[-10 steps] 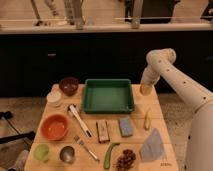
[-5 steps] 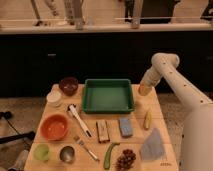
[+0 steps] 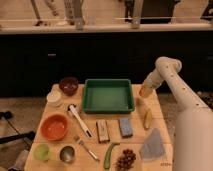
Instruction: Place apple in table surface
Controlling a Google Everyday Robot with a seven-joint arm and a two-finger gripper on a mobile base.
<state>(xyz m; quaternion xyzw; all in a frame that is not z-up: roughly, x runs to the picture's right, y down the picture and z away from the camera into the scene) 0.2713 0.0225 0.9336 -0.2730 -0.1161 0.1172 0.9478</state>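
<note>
Camera view: gripper (image 3: 145, 90) hangs over the table surface (image 3: 152, 102) far right corner, beside the green tray (image 3: 108, 96), fingers closed around the yellow-orange apple (image 3: 145, 91).

We see the gripper (image 3: 146, 90) clamped on the apple (image 3: 144, 92) above the table surface's (image 3: 155, 107) far right corner, right of the tray (image 3: 108, 96); grapes (image 3: 125, 159) sit at the near edge.

Single high front view, angled down over the whole table surface (image 3: 141, 111), hand (image 3: 145, 90) far right.
</note>
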